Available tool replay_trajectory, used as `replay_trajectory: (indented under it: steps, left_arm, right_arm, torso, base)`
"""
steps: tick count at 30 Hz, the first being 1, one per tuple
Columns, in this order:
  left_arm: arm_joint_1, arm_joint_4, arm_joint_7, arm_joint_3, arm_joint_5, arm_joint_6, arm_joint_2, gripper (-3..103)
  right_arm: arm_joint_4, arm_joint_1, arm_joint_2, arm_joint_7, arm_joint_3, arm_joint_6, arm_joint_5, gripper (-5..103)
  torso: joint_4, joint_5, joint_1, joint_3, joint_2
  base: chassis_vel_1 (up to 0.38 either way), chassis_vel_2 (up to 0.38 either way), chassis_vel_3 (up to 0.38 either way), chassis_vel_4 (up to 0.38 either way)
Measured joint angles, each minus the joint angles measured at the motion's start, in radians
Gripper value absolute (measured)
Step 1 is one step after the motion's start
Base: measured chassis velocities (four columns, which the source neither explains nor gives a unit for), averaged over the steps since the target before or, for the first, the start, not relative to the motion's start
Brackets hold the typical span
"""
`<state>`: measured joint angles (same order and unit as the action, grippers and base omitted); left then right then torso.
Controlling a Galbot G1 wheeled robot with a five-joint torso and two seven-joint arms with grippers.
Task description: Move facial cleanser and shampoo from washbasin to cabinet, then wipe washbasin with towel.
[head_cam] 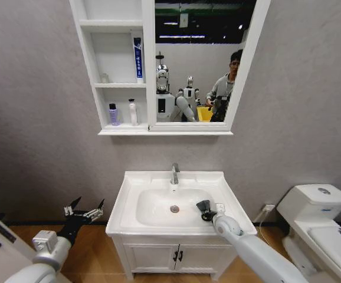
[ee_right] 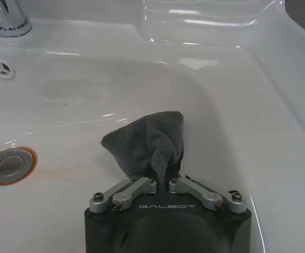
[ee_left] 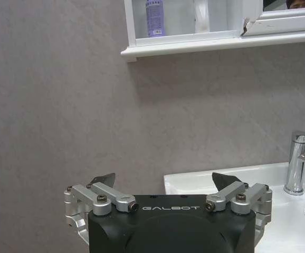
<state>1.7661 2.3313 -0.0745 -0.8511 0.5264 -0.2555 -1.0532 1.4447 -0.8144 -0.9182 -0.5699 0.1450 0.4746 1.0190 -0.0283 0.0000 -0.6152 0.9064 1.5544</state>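
Towel [ee_right: 150,142] bunched in right gripper [ee_right: 165,182], its pinched end hidden, inside washbasin [ee_right: 258,121]; left gripper [ee_left: 163,182] spread wide beside it

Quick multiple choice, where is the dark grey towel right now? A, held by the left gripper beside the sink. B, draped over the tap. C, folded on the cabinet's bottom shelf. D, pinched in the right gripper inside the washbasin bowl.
D: the towel is clamped in the right gripper, down in the washbasin bowl.
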Motion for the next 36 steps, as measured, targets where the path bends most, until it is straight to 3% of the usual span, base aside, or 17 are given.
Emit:
replay_trajectory:
  steps: [14, 15, 16, 17, 23, 36]
  left_arm:
    - [0.0, 0.0, 0.0, 0.0, 0.0, 0.0, 0.0, 100]
    - [0.0, 0.0, 0.0, 0.0, 0.0, 0.0, 0.0, 100]
    - [0.0, 0.0, 0.0, 0.0, 0.0, 0.0, 0.0, 100]
    - [0.0, 0.0, 0.0, 0.0, 0.0, 0.0, 0.0, 100]
    - [0.0, 0.0, 0.0, 0.0, 0.0, 0.0, 0.0, 100]
    - [0.0, 0.0, 0.0, 0.0, 0.0, 0.0, 0.0, 100]
  right_arm:
    - [-0.173, 0.148, -0.105, 0.004, 0.117, 0.013, 0.027, 5]
    - [-0.188, 0.156, -0.117, 0.009, 0.126, 0.011, 0.029, 5]
    - [-0.259, 0.192, -0.189, 0.039, 0.161, -0.009, 0.036, 5]
    - [-0.277, 0.2, -0.214, 0.046, 0.169, -0.014, 0.04, 5]
    - [-0.351, 0.221, -0.309, 0.075, 0.183, -0.029, 0.035, 5]
    - [-0.37, 0.228, -0.415, 0.099, 0.202, -0.039, 0.061, 5]
  torso:
    - [-0.0007, -0.0003, 0.0, 0.0, 0.0]
    - [-0.0006, -0.0002, 0.0, 0.0, 0.0]
    - [-0.0007, -0.0002, 0.0, 0.0, 0.0]
    - [-0.0006, -0.0001, 0.0, 0.0, 0.0]
    - [-0.0003, -0.0004, 0.0, 0.0, 0.0]
    - [-0.0005, -0.0002, 0.0, 0.0, 0.0]
  base:
    - [0.0, 0.0, 0.0, 0.0]
    - [0.0, 0.0, 0.0, 0.0]
    - [0.0, 0.0, 0.0, 0.0]
    - [0.0, 0.0, 0.0, 0.0]
    - [0.0, 0.0, 0.0, 0.0]
    - [0.0, 0.0, 0.0, 0.0]
